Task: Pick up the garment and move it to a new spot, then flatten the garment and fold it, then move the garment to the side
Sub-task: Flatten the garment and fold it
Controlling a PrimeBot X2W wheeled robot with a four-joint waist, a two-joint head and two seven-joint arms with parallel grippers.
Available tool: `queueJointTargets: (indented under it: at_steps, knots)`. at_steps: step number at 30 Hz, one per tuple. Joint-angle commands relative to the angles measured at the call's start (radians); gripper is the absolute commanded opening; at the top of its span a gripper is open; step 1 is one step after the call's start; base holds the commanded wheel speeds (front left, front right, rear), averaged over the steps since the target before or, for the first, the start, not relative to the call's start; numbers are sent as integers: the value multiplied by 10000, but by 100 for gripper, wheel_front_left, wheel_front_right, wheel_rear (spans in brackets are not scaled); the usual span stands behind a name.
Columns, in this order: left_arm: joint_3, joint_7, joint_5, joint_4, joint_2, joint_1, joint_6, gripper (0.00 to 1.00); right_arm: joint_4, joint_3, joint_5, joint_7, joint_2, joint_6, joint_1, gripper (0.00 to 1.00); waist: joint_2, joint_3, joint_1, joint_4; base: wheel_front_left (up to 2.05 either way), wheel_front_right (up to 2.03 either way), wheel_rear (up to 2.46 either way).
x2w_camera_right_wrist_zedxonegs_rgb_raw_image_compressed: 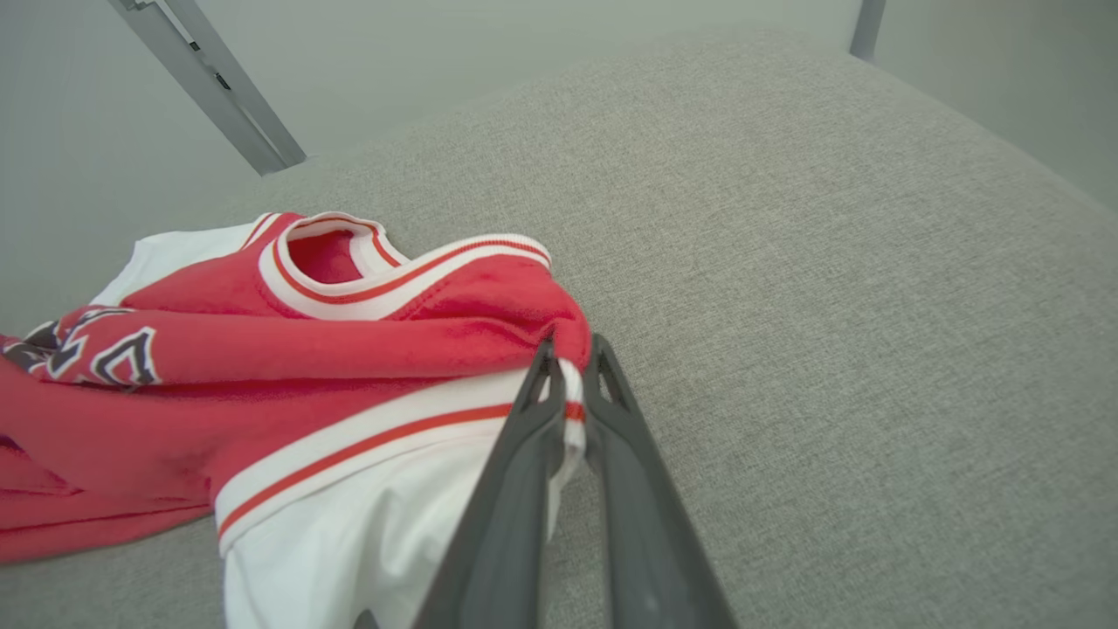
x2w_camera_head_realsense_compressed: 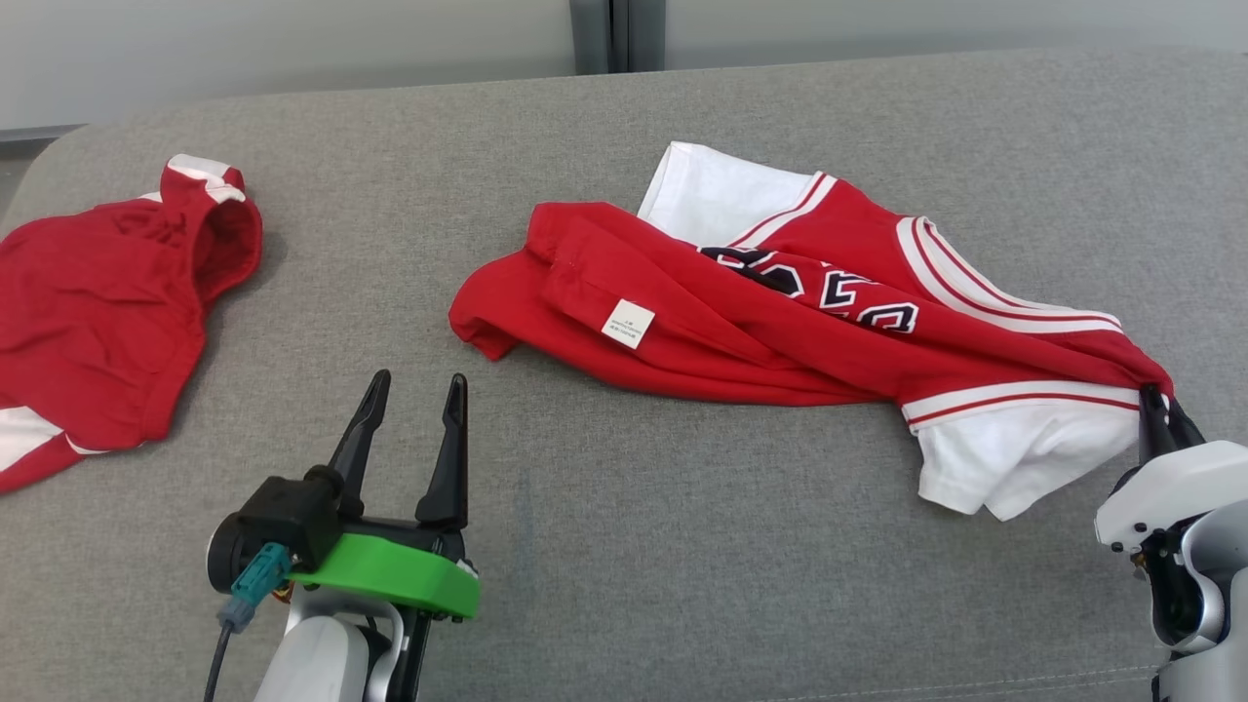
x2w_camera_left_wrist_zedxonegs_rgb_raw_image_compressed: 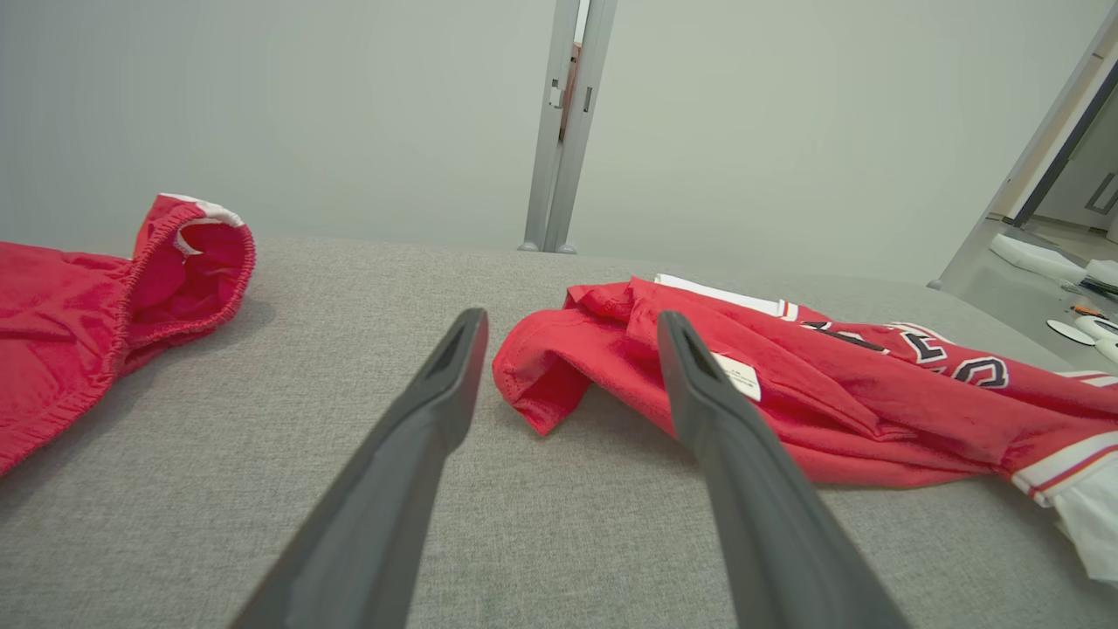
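Red and white cloth is lying crumpled on the grey upholstered surface (x2w_camera_head_realsense_compressed: 682, 546) in the head view: the garment (x2w_camera_head_realsense_compressed: 780, 322), a jersey with dark lettering and a small white label (x2w_camera_head_realsense_compressed: 630, 323) showing on its turned-over hem. The right hand (x2w_camera_head_realsense_compressed: 1160, 409) is clenching on the garment's near corner, where the red body is meeting a striped white band, and the rest of the cloth is trailing away to that hand's left. The left hand (x2w_camera_head_realsense_compressed: 414, 390) is standing released, its 2 fingers spread and holding nothing, with the red hem lying ahead of it and slightly to its right, apart from the fingertips. A second red garment (x2w_camera_head_realsense_compressed: 97, 322) is lying well to this hand's left.

In the left wrist view, the left hand (x2w_camera_left_wrist_zedxonegs_rgb_raw_image_compressed: 568, 328) is pointing with its fingers spread wide; the garment (x2w_camera_left_wrist_zedxonegs_rgb_raw_image_compressed: 856, 411) is sitting just beyond and to the right of the fingertips, and the second red garment (x2w_camera_left_wrist_zedxonegs_rgb_raw_image_compressed: 70, 332) is lying off to the left.

In the right wrist view, the right hand (x2w_camera_right_wrist_zedxonegs_rgb_raw_image_compressed: 572, 349) is pinching a fold of the garment (x2w_camera_right_wrist_zedxonegs_rgb_raw_image_compressed: 349, 349) between its closed fingertips, with red cloth and striped white trim showing in the narrow gap, while the neckline is lying to the hand's left.
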Motion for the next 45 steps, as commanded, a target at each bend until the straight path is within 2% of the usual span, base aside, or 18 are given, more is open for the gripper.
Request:
queueJointTargets:
  at_steps: [1, 4, 8, 15, 20, 24, 30, 33, 38, 41, 45]
  knots:
    - [20, 9, 60, 38, 30, -101, -40, 100, 106, -15, -81, -132, -31, 1, 106, 100, -1, 1, 0, -58, 0, 0, 0]
    - [-28, 9, 57, 76, 30, -133, -40, 100, 189, -77, -372, -673, -37, 1, 48, 100, -1, -35, 0, -79, 0, 0, 0]
    - [-67, 9, 121, 149, 30, -133, -40, 100, -233, 213, -797, -1933, -26, 1, 154, 100, -1, -97, 0, -100, 0, 0, 0]
    - [86, 9, 292, 202, 30, -104, -40, 100, -1173, 2021, -1654, -3675, -24, 1, 875, 100, -1, -280, 0, -138, 0, 0, 0]
    - [155, 9, 344, 268, 30, 103, -40, 100, -1098, 2911, -1804, -4136, -29, 1, 1202, 100, -1, -421, 0, -135, 0, 0, 0]
    - [132, 9, 277, 485, 29, 45, -40, 100, -942, 3182, -1715, -4237, -37, 1, 1253, 100, -1, -485, 0, -166, 0, 0, 0]
    - [-522, 136, 14, 1913, 84, -1368, -40, 100, -957, 3396, -1607, -4207, -32, 1, 1070, 100, -1, -258, 0, -407, 0, 0, 0]
    - [-725, 781, -311, 2953, 68, -2711, -39, 100, -1008, 3592, -1537, -4103, -27, 1, 976, 100, -1, 36, 0, -714, 0, 0, 0]
    - [-811, 2324, -606, 4730, 41, -4638, 241, 100, -916, 4164, -1272, -4061, -36, 1, 740, 100, -1, 503, 0, -1518, 0, 0, 0]
    - [-803, 3203, -993, 5532, 47, -5215, 347, 100, -854, 4311, -1119, -4136, -27, 1, 664, 100, -1, 657, 0, -1862, 0, 0, 0]
    - [-925, 3758, -1052, 6108, 41, -5718, 703, 100, -772, 4489, -971, -4232, -26, 1, 604, 100, -1, 757, 0, -2136, 0, 0, 0]
